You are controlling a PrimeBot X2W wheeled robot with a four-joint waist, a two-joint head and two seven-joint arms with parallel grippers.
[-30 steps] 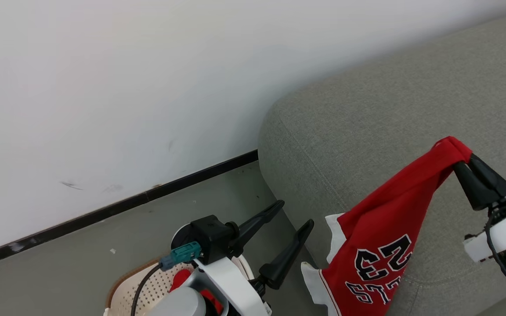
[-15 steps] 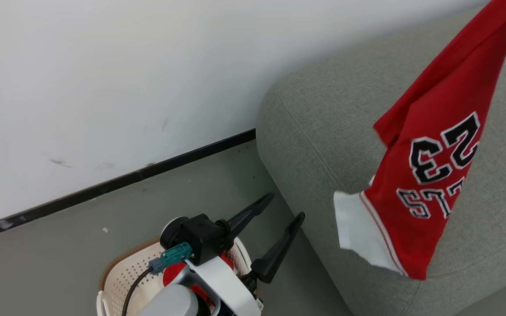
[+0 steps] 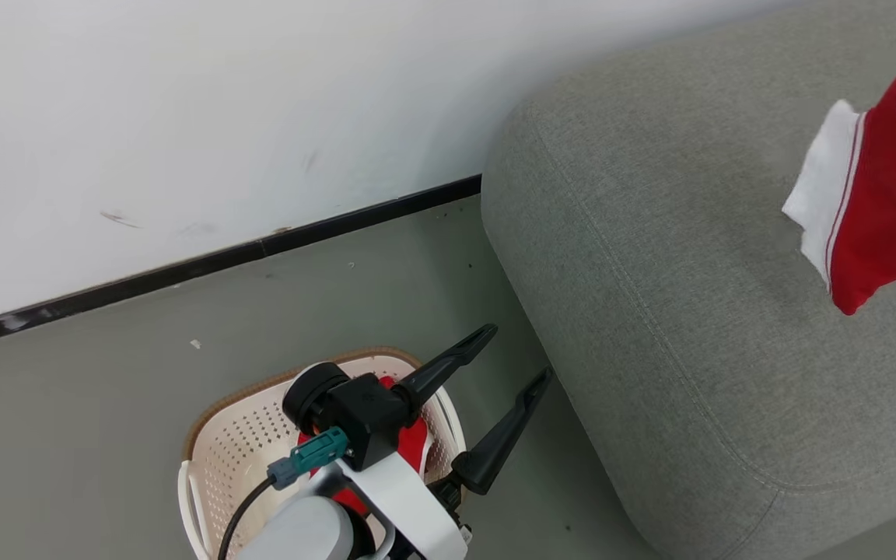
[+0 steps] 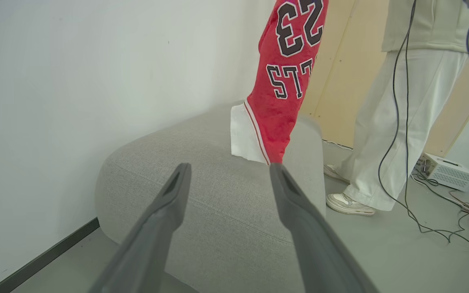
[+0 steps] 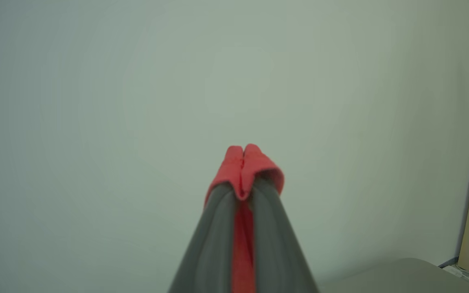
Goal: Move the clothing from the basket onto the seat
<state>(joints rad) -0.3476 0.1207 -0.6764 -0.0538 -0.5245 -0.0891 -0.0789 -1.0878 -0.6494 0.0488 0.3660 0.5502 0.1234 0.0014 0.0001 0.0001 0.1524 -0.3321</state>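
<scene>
Laundry duty beside a grey sofa: nearest the head camera, the robot's left hand (image 3: 521, 351) hangs over the basket (image 3: 277, 379), its 2 long dark fingers spread wide and gripping nothing. The cream, perforated basket with its brown rim stands on the grey floor (image 3: 106, 404) just beside the seat (image 3: 650, 295). 1 red garment (image 3: 414, 447) lies inside it, partly hidden by the arm. Beyond, the seat shows a rounded corner and a stitched seam. Above its far right part hangs the red jersey (image 3: 883, 210), white trim along its lower edge, cut off by the picture's border. The left wrist camera, looking between the parted fingers, shows the jersey dangling over the cushion with the number 23 and black-and-white lettering upside down; whether its hem touches the seat cannot be told. The right hand (image 5: 242, 189) has its fingers pressed together, pinching a fold of the jersey's red cloth in front of the pale wall (image 3: 183, 117). Past the seat a person (image 4: 401, 122) in pale trousers and white shoes stands among cables (image 4: 434, 228) on the floor. A black skirting board (image 3: 261, 247) runs along the foot of the wall.
</scene>
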